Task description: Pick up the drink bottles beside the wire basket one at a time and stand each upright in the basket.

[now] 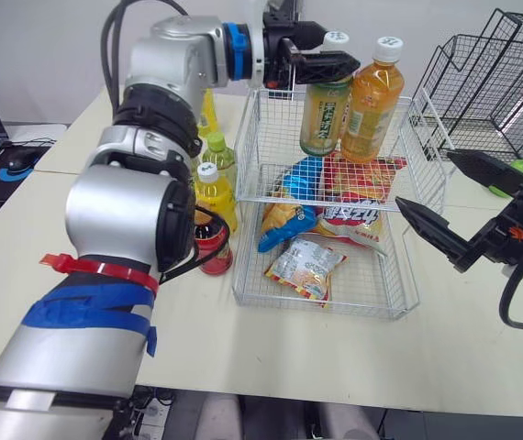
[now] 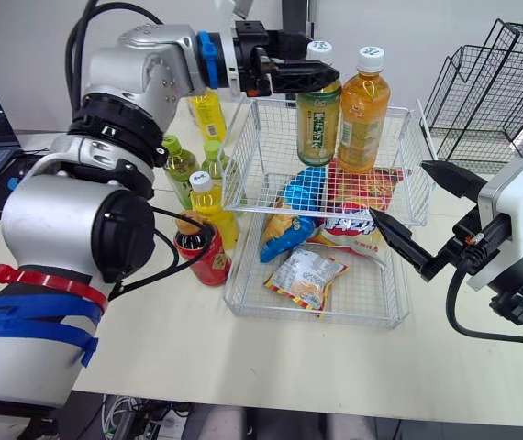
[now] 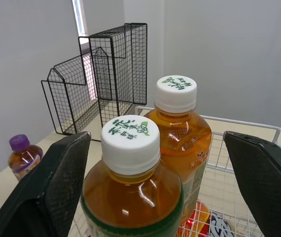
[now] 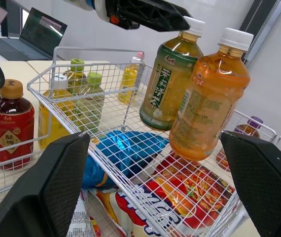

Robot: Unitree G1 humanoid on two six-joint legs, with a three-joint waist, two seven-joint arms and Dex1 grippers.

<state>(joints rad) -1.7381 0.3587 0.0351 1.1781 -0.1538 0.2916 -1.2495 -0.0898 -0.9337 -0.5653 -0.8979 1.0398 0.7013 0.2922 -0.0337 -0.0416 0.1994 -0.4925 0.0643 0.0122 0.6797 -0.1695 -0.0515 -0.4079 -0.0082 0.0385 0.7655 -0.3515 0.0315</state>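
The left gripper (image 3: 156,143) is hovering at upper centre, jaws apart around the green tea bottle (image 1: 324,115) in the wire basket (image 1: 317,310); the right gripper (image 1: 425,179) is hanging at right, jaws apart. The yellow bottle (image 1: 214,194) left of the basket (full, likely heavy, slick) is asking for a mid-body grip. A pale table (image 1: 335,357) is bearing everything.
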